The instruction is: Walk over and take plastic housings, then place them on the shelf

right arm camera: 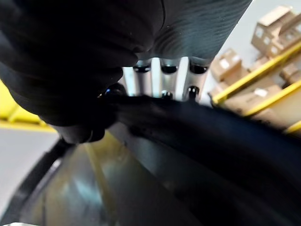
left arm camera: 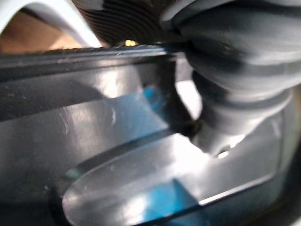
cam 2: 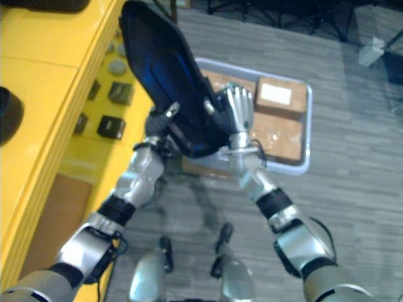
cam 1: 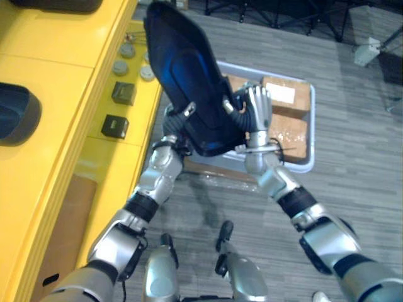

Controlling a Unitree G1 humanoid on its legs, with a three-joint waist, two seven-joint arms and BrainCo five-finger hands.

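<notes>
Plastic housing (cam 1: 189, 82), a large dark blue-black moulded shell, is held up in the air between both hands, just beside the yellow metal shelf (cam 1: 56, 82) and above the floor. The right hand (cam 1: 258, 106) is closed over the shell's lower rim, its silver fingers hooked across the edge and the thumb on the other face. The left hand (cam 1: 178, 119) sits under the shell's near end, and I cannot tell whether it grips or merely props. Behind the shell, a pale grey plastic bin (cam 1: 308, 165) on the floor holds brown cardboard boxes (cam 1: 286, 94).

The taking looks done; the step in hand is the carry to the shelf. Another dark housing (cam 1: 16, 113) already lies on the shelf top. Small black cubes (cam 1: 115, 126) and round grey discs (cam 1: 129, 51) sit on a lower level. The next move probably calls for swinging the shell left over a bare stretch of yellow, levelling it, and lowering it clear of those pieces before the left hand lets go.
</notes>
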